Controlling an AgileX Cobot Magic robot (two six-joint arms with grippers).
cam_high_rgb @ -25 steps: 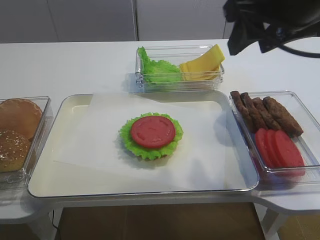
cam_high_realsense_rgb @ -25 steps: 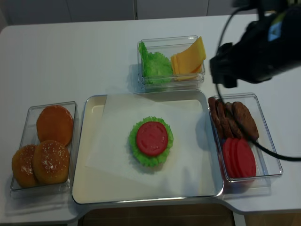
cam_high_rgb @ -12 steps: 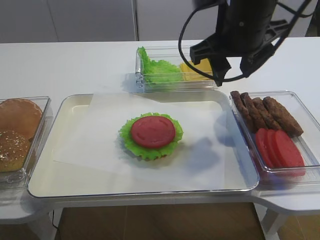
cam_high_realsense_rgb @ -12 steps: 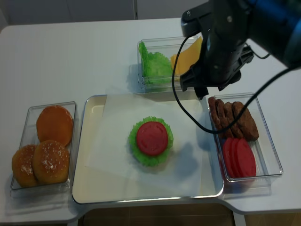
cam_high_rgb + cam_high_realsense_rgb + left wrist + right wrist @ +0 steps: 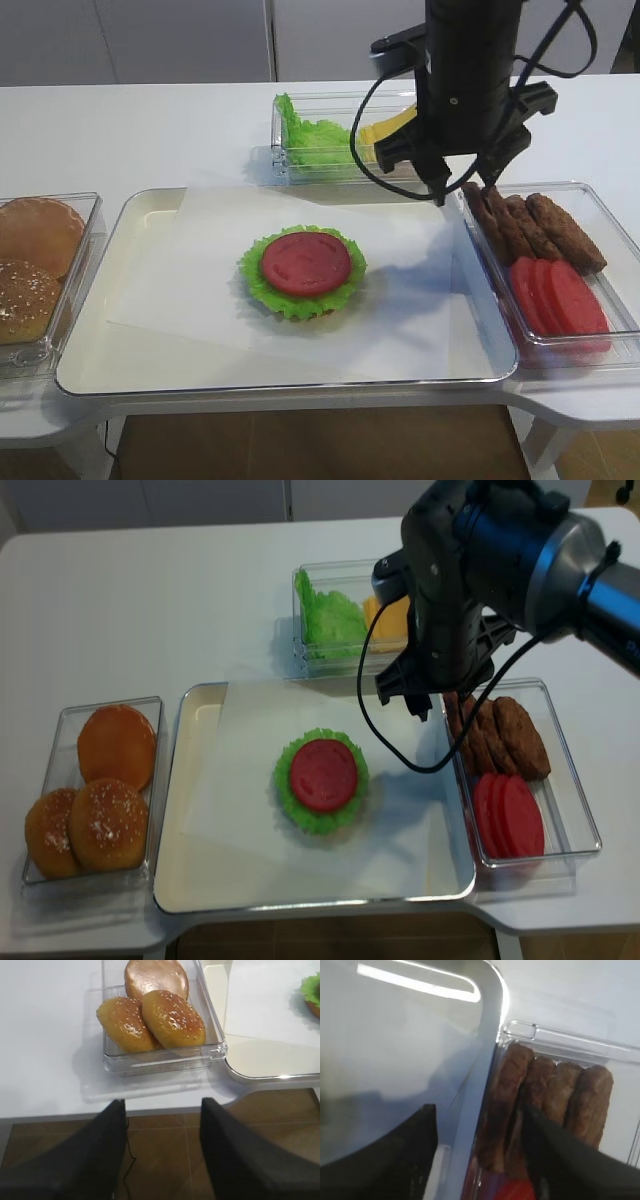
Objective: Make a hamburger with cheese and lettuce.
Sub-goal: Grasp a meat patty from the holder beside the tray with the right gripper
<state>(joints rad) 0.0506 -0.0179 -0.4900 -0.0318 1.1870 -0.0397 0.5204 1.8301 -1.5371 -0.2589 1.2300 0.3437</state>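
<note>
The hamburger (image 5: 305, 265), a frilly lettuce rim topped by a red tomato slice, sits mid-tray and also shows in the second high view (image 5: 322, 777). The pale-yellow cheese (image 5: 372, 131) leans in the back clear box beside lettuce, mostly hidden by my right arm; it also shows from above (image 5: 386, 620). My right gripper (image 5: 463, 190) is open and empty, low over the tray's far right corner and the patty box (image 5: 437, 702). In its wrist view (image 5: 477, 1110) the jaws straddle the leftmost patty (image 5: 502, 1100). My left gripper (image 5: 161, 1105) is open and empty beyond the table's front edge.
A clear box at right holds brown patties (image 5: 530, 228) and tomato slices (image 5: 555, 295). Lettuce (image 5: 312, 140) fills the back box's left half. A box of buns (image 5: 35, 262) stands left of the metal tray (image 5: 100, 372), also in the left wrist view (image 5: 150, 1015).
My right arm has swung in from the upper right and come down to the tray's far right corner by the patty box. The hamburger has not moved.
</note>
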